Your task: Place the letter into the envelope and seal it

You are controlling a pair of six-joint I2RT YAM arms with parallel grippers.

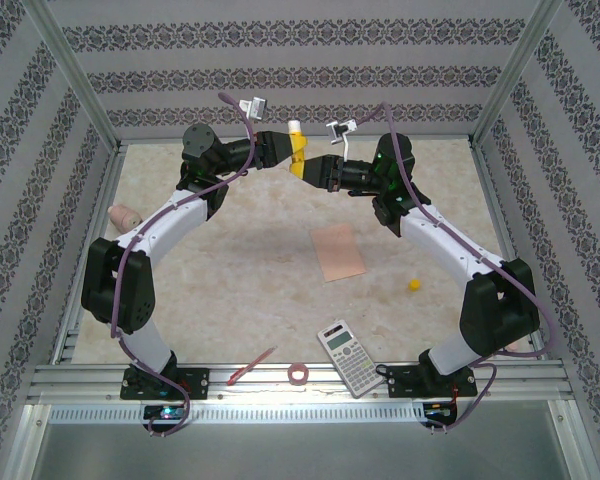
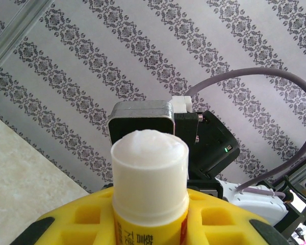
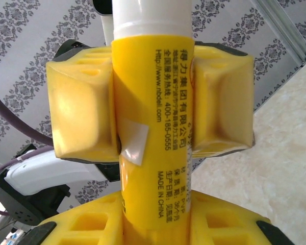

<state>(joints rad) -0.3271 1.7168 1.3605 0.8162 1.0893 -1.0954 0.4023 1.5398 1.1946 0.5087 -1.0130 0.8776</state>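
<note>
**Glue stick held aloft between two arms, envelope waiting below**

The left gripper (image 3: pixel 153 109) clamps the yellow glue stick (image 3: pixel 153 61) around its middle, high over the back of the table (image 1: pixel 240 280). The right gripper (image 3: pixel 155 227) has its fingers pressed against the lower barrel. The peach envelope (image 1: pixel 338 252) lies flat on the table, well apart from both. With two grips on one slick tube, any pull or twist out of line could make it slip and drop, or tilt the white tip. A tilted tip could smear glue wide of the flap.
</note>
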